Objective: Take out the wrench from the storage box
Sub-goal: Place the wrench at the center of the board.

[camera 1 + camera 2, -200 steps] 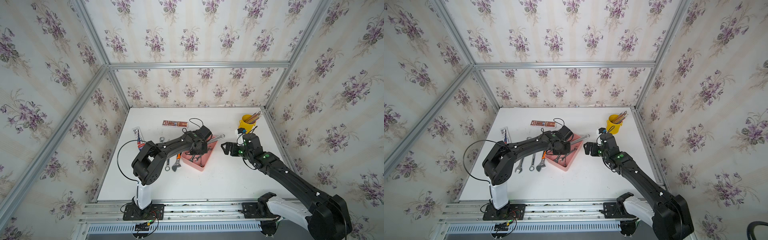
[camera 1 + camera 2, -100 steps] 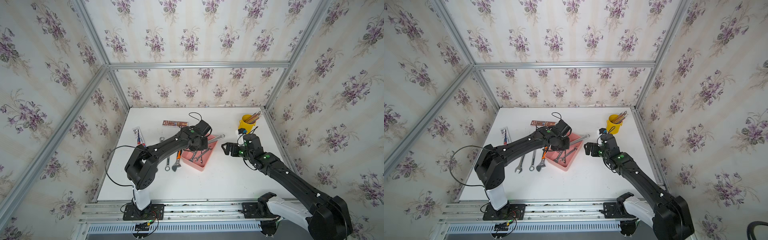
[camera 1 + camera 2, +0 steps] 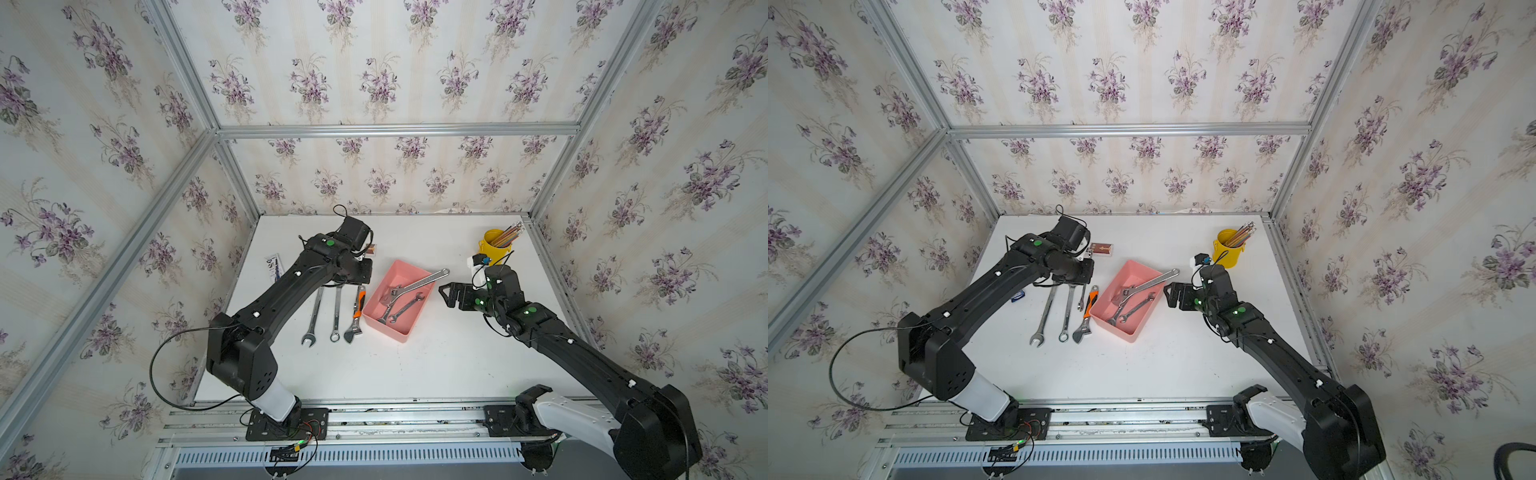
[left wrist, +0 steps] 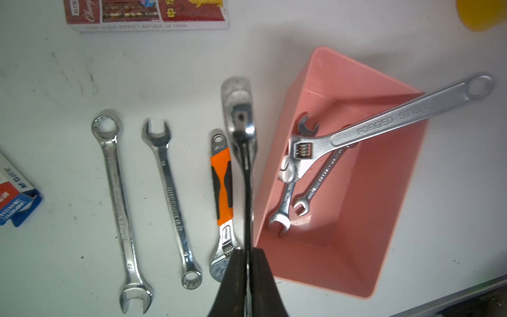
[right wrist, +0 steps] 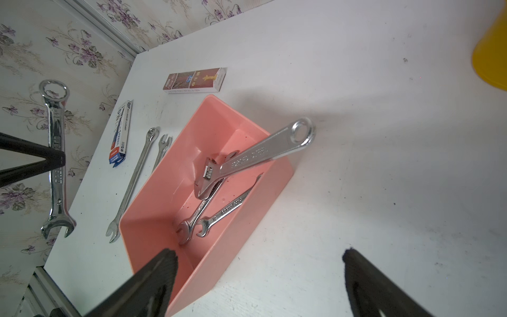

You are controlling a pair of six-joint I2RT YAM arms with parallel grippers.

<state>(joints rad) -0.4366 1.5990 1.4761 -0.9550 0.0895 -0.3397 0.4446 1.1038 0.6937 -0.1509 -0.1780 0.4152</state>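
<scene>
Left gripper (image 4: pixel 248 255) clenched on combination wrench (image 4: pixel 241 123), outside storage box (image 4: pixel 356 260); next: lower onto worktop (image 4: pixel 68 82) at left end of wrench row, let go. Right gripper (image 5: pixel 258 254) spread wide, empty

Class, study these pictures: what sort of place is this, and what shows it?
Probably a robot test cell: two arms bolted to a rail, wallpapered panels in an aluminium frame, wrenches beside a storage box.

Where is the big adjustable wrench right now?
In a top view the big adjustable wrench lies with its head inside the storage box, handle jutting over the right-side rim toward the open right hand.
</scene>
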